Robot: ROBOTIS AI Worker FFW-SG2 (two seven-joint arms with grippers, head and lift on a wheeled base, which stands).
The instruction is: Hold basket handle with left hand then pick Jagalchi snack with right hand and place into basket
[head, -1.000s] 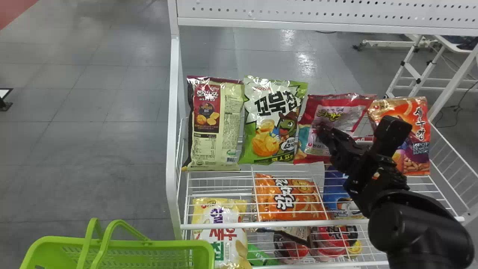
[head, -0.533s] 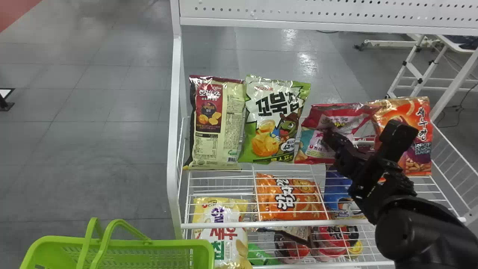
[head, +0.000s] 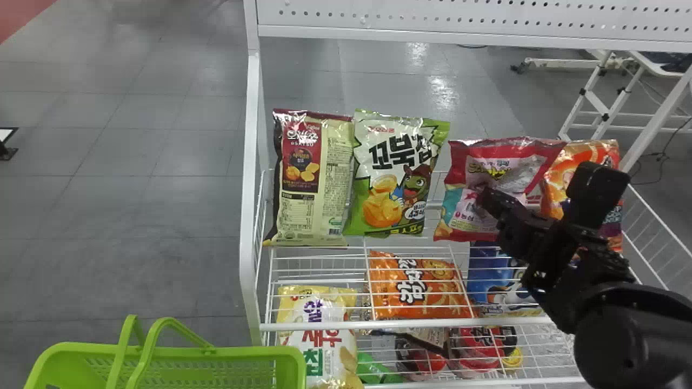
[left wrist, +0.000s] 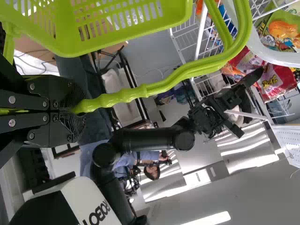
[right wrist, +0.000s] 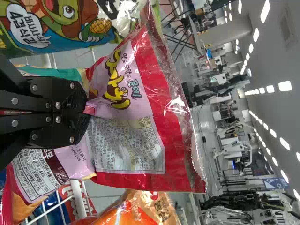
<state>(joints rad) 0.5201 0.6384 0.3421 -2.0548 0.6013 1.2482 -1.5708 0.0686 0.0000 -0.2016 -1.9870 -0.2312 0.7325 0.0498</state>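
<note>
at the far left i see the lime-green plastic basket (head: 251, 354), low and just outside the rack's white metal side post (head: 250, 189). my black left gripper (left wrist: 77, 110) is closed around its wavy green handle (left wrist: 187, 72). next along stand a cream-and-maroon bag (head: 330, 178) and a green-and-white chip bag (head: 386, 181). right of those is the jagalchi snack, a glossy red-and-pink foil bag (head: 494, 173), roughly upright with its top tipped a little rightward. my black right gripper (right wrist: 85, 110) is closed, pinching a fold of its face. i can't tell whether its bottom is free of the shelf. an orange bag (head: 554, 189) sits just beside it.

the basket lies well to the left and lower, so i judge the carry must clear both neighbours and that post before i lower the snack in; too low a path could snag them.
</note>
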